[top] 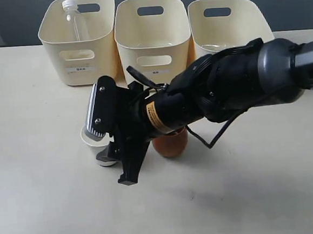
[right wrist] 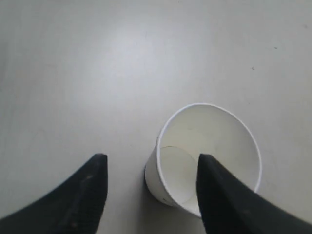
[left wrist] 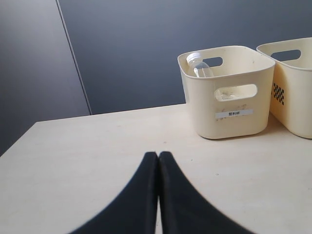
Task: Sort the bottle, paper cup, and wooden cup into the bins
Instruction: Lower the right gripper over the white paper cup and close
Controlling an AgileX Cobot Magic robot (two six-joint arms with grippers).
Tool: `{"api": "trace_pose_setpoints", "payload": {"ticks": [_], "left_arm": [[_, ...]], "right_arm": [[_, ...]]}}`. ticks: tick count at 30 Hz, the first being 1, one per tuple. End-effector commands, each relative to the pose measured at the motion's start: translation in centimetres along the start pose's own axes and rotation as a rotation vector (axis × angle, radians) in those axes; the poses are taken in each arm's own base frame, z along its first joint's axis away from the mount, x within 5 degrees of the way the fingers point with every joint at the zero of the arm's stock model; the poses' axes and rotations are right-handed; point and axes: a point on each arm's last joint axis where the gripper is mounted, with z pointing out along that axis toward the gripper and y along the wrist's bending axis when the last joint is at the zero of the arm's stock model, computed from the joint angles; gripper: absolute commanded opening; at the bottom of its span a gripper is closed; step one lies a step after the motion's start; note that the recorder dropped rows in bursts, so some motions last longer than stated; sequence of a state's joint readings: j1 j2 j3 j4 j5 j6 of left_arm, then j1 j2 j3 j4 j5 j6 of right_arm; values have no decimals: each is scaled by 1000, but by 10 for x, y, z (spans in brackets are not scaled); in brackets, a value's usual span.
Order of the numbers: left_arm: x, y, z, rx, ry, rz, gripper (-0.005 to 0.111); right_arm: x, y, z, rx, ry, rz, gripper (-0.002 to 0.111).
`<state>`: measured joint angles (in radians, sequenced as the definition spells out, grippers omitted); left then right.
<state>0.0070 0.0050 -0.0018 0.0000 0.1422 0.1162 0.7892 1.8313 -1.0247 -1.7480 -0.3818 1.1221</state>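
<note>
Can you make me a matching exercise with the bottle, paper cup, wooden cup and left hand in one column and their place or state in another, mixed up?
Column one:
1. bottle
2. paper cup
3. wooden cup
4. left hand

Column two:
A. on the table, partly hidden under the right arm
B. shut
C. inside the leftmost bin
D. on the table, one finger of the open right hand over its mouth

Pairs: 1-C, 2-D, 3-A, 4-B

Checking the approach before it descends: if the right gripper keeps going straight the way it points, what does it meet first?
Probably the paper cup: the open right gripper has one finger over its rim, the other over bare table. Depth is unclear.
</note>
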Motion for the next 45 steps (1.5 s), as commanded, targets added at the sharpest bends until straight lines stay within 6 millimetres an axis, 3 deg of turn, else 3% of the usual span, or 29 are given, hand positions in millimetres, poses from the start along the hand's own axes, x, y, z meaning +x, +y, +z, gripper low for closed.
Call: {"api": "trace_pose_setpoints", "payload": {"ticks": [1,10,19,24,37,45], "left_arm": [[0,0,0,-2,-11,-1,0],[0,0,0,-2,-11,-1,0],[0,0,0,-2,-11,-1,0],[0,0,0,-2,-11,-1,0],[0,0,0,-2,-11,-1,0],[0,0,0,-2,-11,-1,0]], "right_arm": [[2,-1,2,14,13,-7,53],[3,-2,3,20,18,-46,53],[-9,-7,1,18,-23,-66,53],[-4,-3,10,-13,-11,-88,64],[-4,-8,23,-14,-7,-88,64],[7,-8,34,-13,33,-76,64]]}}
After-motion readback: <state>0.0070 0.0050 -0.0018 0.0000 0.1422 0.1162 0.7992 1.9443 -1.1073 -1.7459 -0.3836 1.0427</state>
